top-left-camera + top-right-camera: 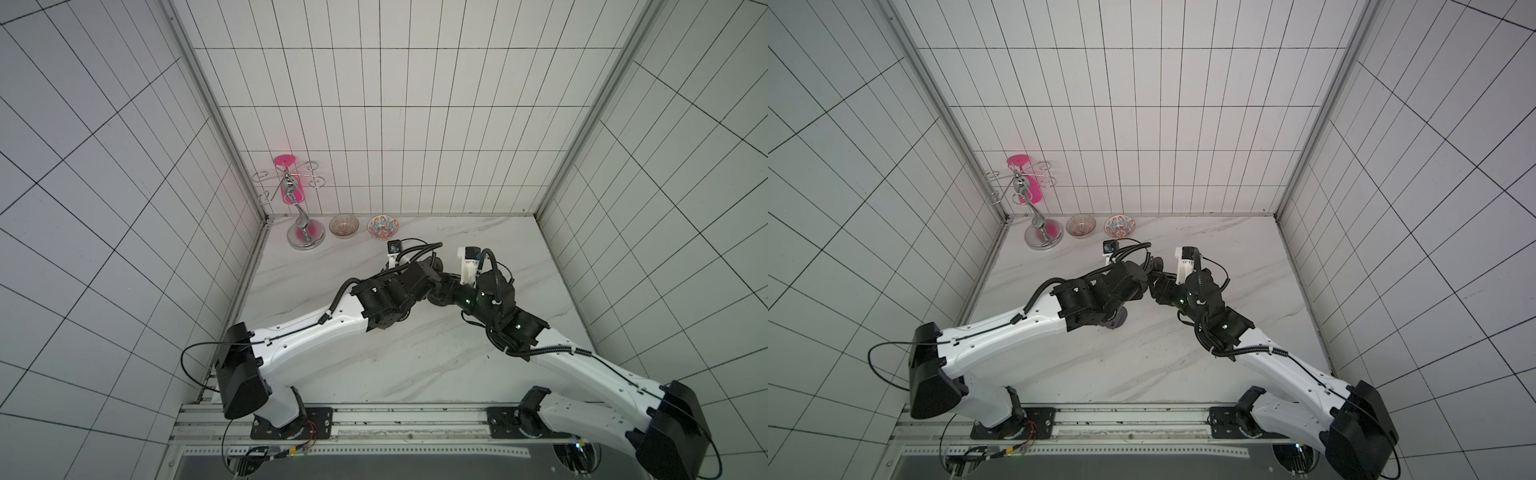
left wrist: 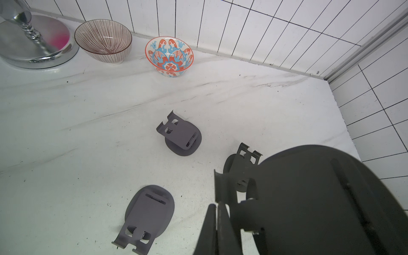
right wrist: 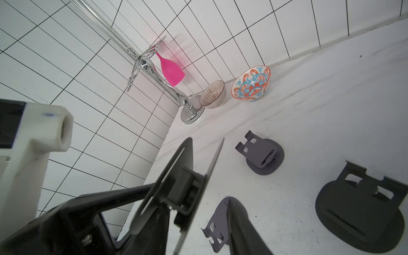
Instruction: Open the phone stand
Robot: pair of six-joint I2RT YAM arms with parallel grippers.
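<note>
The left pincer (image 2: pixel 217 229) pinches a phone stand (image 2: pixel 309 198) above the bench (image 2: pixel 66 132); the right pincer (image 3: pixel 192 194) stands spread around its plates.

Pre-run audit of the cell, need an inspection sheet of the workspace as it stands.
Surface: marble-look table, few dark specks.
Job's things: phone stand held, partly unfolded; three more stands on table.
Clutter: chrome rack with pink glass, striped bowl, patterned bowl, by the back wall.
Grippers: left tool shut on phone stand; right tool open beside it.
Cables: black looms along both arms, snagging nothing.
Surroundings: white tiled walls, three sides.
</note>
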